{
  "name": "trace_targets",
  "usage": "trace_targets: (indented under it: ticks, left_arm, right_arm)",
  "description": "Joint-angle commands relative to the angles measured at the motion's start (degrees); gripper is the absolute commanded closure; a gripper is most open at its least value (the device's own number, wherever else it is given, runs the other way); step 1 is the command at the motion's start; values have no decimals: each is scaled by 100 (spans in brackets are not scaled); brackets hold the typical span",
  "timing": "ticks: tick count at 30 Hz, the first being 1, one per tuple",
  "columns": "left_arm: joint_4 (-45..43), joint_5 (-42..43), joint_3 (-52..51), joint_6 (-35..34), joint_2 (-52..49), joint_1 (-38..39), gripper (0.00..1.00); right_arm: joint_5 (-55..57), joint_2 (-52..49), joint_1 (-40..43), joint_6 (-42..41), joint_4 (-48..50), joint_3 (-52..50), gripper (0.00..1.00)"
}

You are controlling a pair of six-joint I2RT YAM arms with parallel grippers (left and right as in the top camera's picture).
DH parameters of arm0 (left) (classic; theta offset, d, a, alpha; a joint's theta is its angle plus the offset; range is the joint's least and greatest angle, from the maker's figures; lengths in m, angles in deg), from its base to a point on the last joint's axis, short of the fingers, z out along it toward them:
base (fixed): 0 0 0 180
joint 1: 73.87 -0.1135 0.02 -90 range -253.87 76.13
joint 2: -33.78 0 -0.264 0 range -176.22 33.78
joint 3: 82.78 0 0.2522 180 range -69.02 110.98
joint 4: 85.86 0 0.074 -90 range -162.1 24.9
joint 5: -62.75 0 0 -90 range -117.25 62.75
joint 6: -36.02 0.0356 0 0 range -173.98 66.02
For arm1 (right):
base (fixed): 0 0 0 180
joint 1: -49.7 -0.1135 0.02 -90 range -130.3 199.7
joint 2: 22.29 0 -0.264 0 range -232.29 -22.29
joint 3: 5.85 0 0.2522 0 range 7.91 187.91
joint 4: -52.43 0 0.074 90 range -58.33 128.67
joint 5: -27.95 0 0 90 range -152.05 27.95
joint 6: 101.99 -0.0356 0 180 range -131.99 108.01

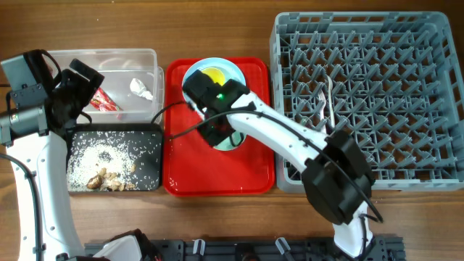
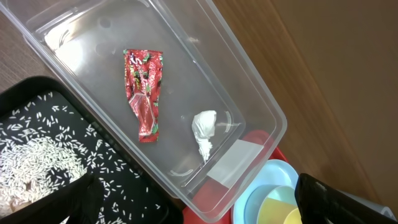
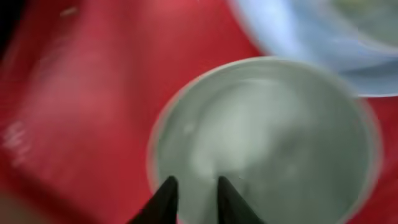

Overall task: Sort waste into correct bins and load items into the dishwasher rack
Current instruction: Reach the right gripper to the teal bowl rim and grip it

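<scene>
Pale green bowl (image 3: 267, 143), loading step: right gripper (image 3: 194, 198) stood at its rim, grasp indeterminable; left gripper (image 2: 199, 202) hung open. Next, probably: right gripper closes briefly, then reopens.

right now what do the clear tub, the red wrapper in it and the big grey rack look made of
Clear tub: see-through glossy plastic, probably rigid; the table shows through its walls and light glints on them.
Red wrapper: thin shiny film or foil, judging by its sharp crinkles and printed face.
Grey rack: moulded matte plastic, likely, given its even colour and uniform lattice of pegs.
</scene>
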Motion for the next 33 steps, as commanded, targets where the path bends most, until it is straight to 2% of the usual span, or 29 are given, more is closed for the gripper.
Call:
trace_targets:
  ticks: [1, 6, 10, 14, 23, 30, 33]
  left_arm:
    - [-11, 28, 48, 94, 37, -26, 0]
    - [-13, 28, 48, 94, 37, -26, 0]
    - [-11, 28, 48, 94, 37, -26, 0]
    - [-13, 28, 48, 94, 37, -26, 0]
    - [-11, 28, 48, 94, 37, -26, 0]
    - [-11, 28, 48, 94, 37, -26, 0]
    - [-11, 28, 48, 94, 37, -26, 0]
  right_arm:
    - [-1023, 205, -151, 251, -162, 15, 67]
    - [-885, 186, -160, 413, 90, -376, 57]
    - [-358, 153, -160, 393, 492, -719, 57]
    - [-323, 153, -160, 380, 538, -726, 61]
    - [-321, 153, -160, 391, 723, -1005, 62]
    - [-374, 157, -160, 374, 763, -1056, 91]
    - [-745, 227, -160, 293, 627, -892, 93]
